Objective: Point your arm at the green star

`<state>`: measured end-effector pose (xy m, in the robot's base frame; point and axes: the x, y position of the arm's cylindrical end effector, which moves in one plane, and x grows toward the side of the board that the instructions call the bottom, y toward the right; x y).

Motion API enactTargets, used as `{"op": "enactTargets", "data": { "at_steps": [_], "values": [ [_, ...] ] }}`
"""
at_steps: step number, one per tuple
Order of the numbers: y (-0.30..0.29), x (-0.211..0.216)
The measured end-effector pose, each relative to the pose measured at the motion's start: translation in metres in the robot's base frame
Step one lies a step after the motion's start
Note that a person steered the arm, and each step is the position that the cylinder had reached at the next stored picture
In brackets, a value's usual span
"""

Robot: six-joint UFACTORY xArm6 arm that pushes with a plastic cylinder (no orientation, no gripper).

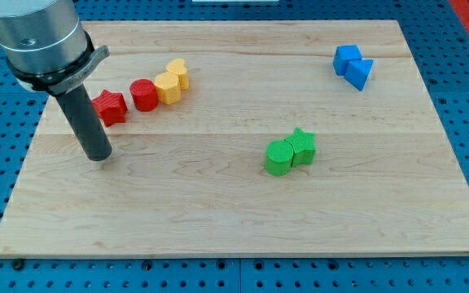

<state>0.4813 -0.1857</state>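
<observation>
The green star lies right of the board's middle, touching a green cylinder on its lower left. My tip rests on the board at the view's left, far to the left of the green star. It sits just below and left of the red star.
A red cylinder, a yellow hexagon and a yellow heart-like block form a row with the red star at upper left. A blue cube and a blue triangle lie at upper right. The wooden board sits on a blue pegboard.
</observation>
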Motion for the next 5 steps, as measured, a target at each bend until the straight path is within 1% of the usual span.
{"op": "enactTargets", "data": {
  "at_steps": [1,2,3,4,5],
  "values": [
    [-0.001,0.006],
    [0.05,0.036],
    [0.119,0.036],
    [0.215,0.044],
    [0.283,0.056]
  ]
}}
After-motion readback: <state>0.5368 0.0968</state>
